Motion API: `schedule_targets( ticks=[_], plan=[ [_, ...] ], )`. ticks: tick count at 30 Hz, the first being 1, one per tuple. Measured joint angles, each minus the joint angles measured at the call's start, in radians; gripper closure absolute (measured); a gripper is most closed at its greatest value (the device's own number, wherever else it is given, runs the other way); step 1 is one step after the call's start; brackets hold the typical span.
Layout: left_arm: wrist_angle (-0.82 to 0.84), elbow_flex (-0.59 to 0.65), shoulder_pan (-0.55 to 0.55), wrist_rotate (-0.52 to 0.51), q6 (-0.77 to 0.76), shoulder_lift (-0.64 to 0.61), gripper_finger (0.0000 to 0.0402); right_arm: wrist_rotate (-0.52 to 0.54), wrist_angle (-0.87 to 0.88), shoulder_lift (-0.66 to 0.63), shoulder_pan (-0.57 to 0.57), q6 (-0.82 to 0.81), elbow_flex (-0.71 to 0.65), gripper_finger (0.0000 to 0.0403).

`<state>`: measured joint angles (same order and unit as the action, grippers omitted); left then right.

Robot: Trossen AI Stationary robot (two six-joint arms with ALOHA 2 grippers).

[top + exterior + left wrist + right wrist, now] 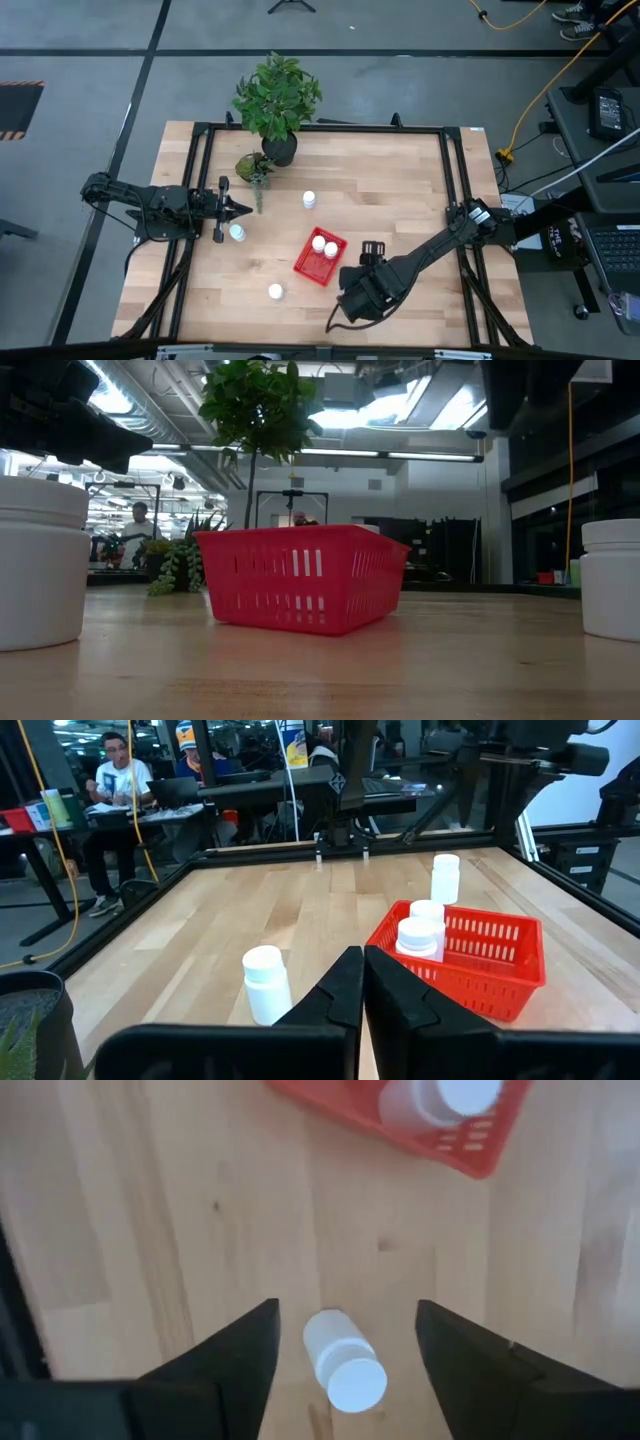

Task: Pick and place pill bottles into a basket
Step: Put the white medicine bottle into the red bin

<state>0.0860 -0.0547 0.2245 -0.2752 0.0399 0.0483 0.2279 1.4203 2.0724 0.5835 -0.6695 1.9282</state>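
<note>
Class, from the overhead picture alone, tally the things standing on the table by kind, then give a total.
Pill bottles: 5
Red basket: 1
Plants: 2
Total: 8

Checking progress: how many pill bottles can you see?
6 bottles: two in the basket, one by the left gripper, one nearer the plant, one near the front edge, one between the right gripper's fingers, hidden from above.
</note>
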Motion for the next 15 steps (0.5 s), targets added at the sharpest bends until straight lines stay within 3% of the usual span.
schedule_targets(
  ticks=[10,15],
  plan=[
    [0.0,0.0,0.0,0.0,0.0,0.0,0.0396,-0.019,0.028,0.001,0.005,-0.165,-0.144,0.0168],
    [0.0,0.0,0.0,0.0,0.0,0.0,0.0393,0.017,0.033,-0.067,0.024,-0.218,-0.189,0.0168]
  ],
)
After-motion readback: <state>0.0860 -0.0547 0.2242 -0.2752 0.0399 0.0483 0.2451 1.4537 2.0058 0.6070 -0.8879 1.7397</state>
